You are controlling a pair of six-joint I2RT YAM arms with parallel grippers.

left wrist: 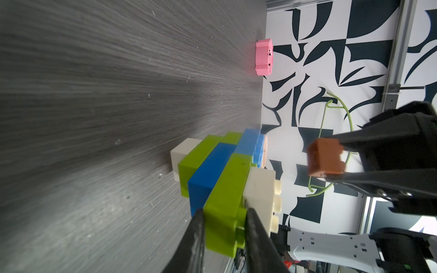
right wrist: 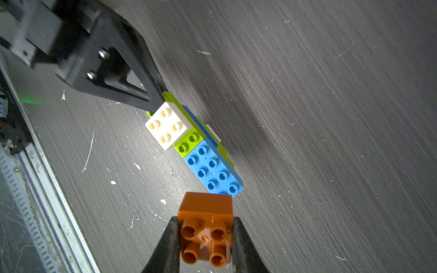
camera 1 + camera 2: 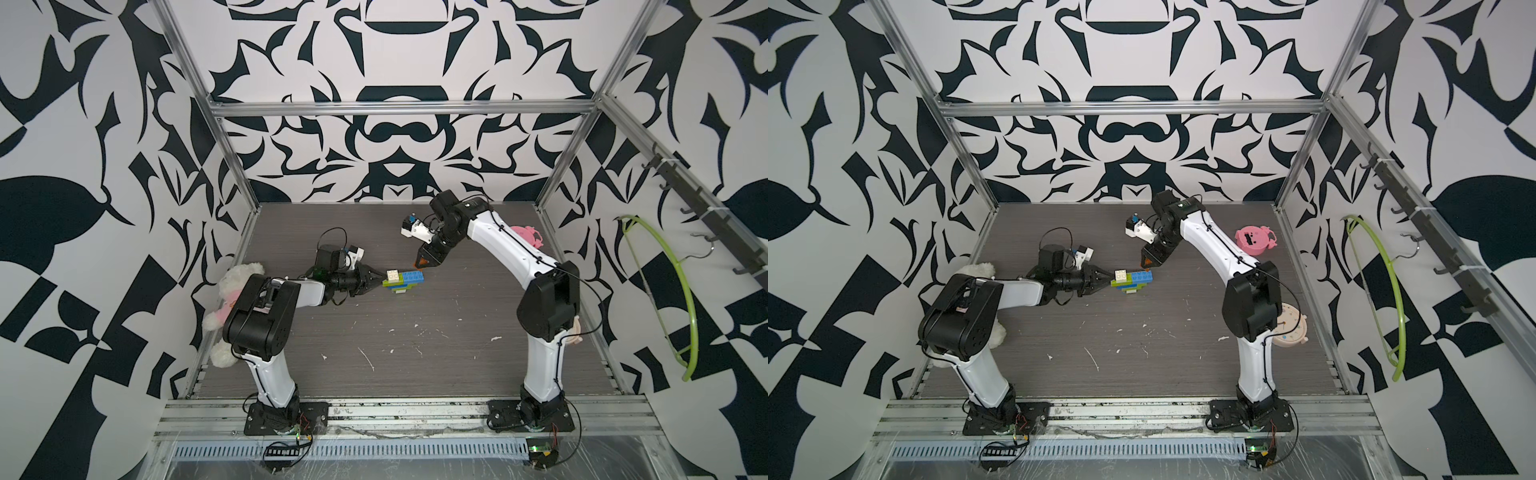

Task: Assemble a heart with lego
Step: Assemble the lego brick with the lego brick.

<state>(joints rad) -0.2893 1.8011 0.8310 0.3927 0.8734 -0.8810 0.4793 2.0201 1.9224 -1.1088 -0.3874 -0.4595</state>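
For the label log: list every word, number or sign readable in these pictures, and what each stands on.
No text can be read.
The beige clock: dial marks too small to read.
The heart and the orange brick: no print seen.

walls (image 3: 395,62): black-and-white abstract pattern, three sides
desk (image 3: 436,365): grey wood grain, scattered white flecks
frame (image 3: 399,109): aluminium rails
right wall: dark hook rail (image 3: 702,199), green hanger (image 3: 693,307)
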